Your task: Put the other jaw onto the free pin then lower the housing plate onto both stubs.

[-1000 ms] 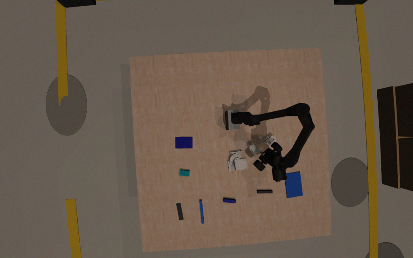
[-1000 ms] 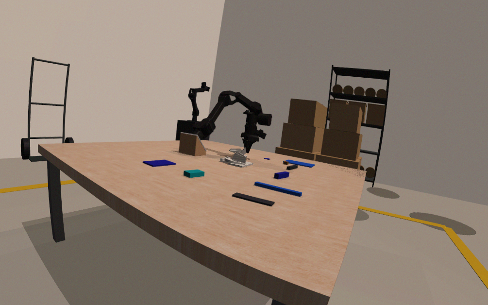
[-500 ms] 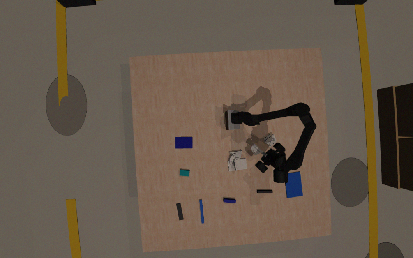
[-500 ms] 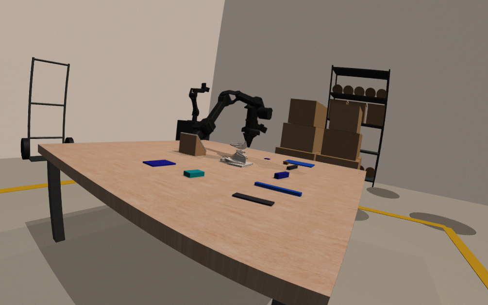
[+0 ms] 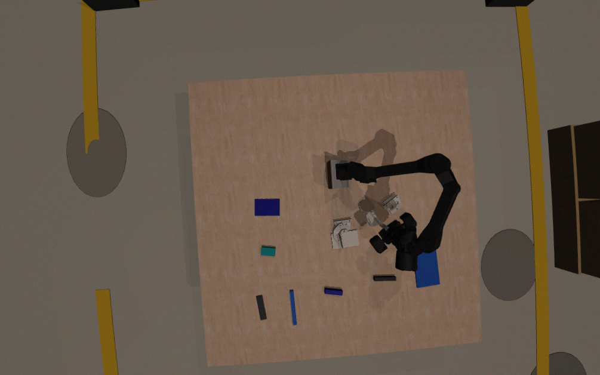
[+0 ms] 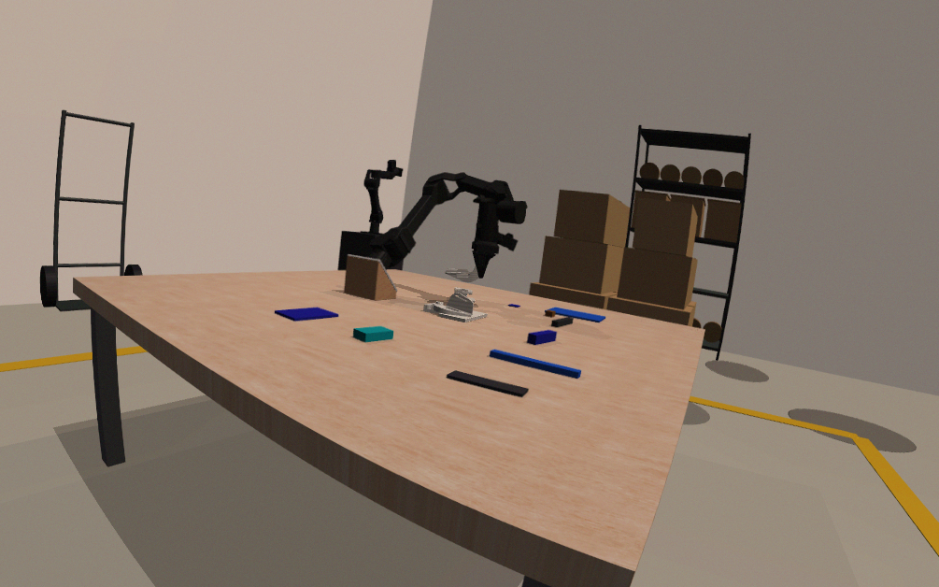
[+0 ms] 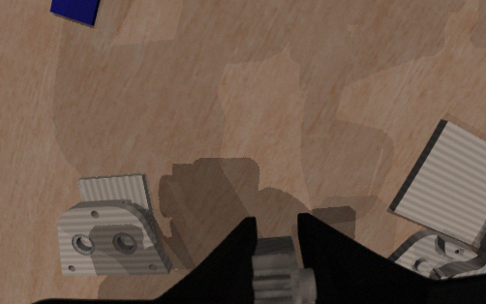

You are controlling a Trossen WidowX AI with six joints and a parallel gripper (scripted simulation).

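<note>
My gripper (image 7: 277, 226) is shut on the loose grey toothed jaw (image 5: 372, 218) (image 6: 460, 273) (image 7: 273, 278). It holds the jaw in the air, above the table and between the base and the housing plate. The white base (image 5: 335, 242) (image 6: 471, 318) stands on the table with the other jaw, which has a large square ribbed pad (image 5: 350, 238) (image 7: 457, 184). The free pin cannot be told clearly. The grey housing plate (image 5: 391, 203) (image 7: 76, 218) lies apart from the base, at the left in the wrist view. It shows two large holes and a ribbed tab behind.
A wedge block (image 5: 338, 181) (image 6: 366, 277) stands near the arm's base. A blue plate (image 5: 427, 272) (image 6: 576, 314) lies near the arm's elbow side. A dark blue plate (image 5: 267, 206) (image 6: 305, 313), a teal block (image 5: 267, 251) (image 6: 372, 334) and several bars lie elsewhere on the table.
</note>
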